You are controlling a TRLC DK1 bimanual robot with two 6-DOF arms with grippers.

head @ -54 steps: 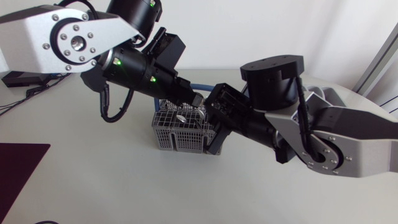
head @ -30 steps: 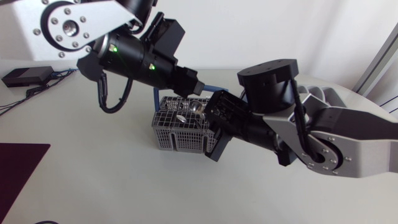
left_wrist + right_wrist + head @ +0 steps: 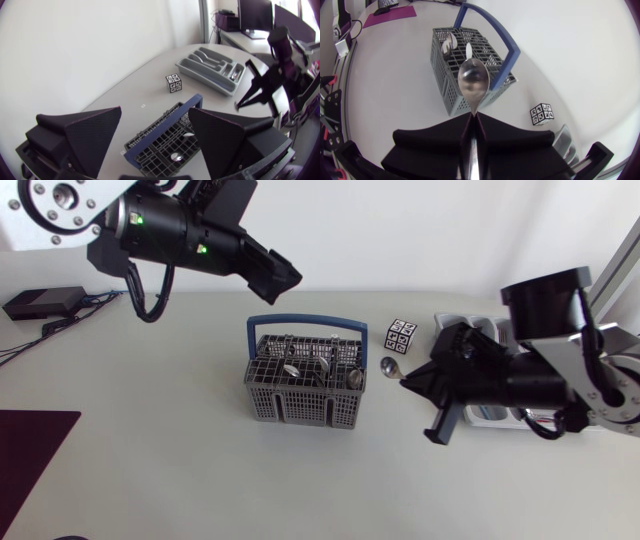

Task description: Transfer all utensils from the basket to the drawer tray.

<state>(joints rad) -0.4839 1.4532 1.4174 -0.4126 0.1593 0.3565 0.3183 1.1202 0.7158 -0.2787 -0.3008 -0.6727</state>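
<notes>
A grey wire basket [image 3: 300,392] with a blue handle stands mid-table and holds several spoons [image 3: 322,367]. My right gripper [image 3: 408,381] hangs to the right of it, shut on the handle of a spoon [image 3: 389,366] whose bowl points toward the basket. In the right wrist view that spoon [image 3: 473,82] juts ahead of the shut gripper [image 3: 471,120], with the basket [image 3: 451,82] beyond it. The grey drawer tray [image 3: 468,323] lies at the right, partly hidden by my right arm. My left gripper [image 3: 283,277] is raised above and left of the basket, open and empty [image 3: 155,112].
A small black-and-white patterned cube [image 3: 402,336] sits between the basket and the tray. A black box with cables [image 3: 40,302] lies at the far left edge, and a dark mat [image 3: 30,442] at the front left.
My right gripper has drawn back to the right from the basket with a spoon in it. My left arm has lifted and pulled back to the left, off the basket.
</notes>
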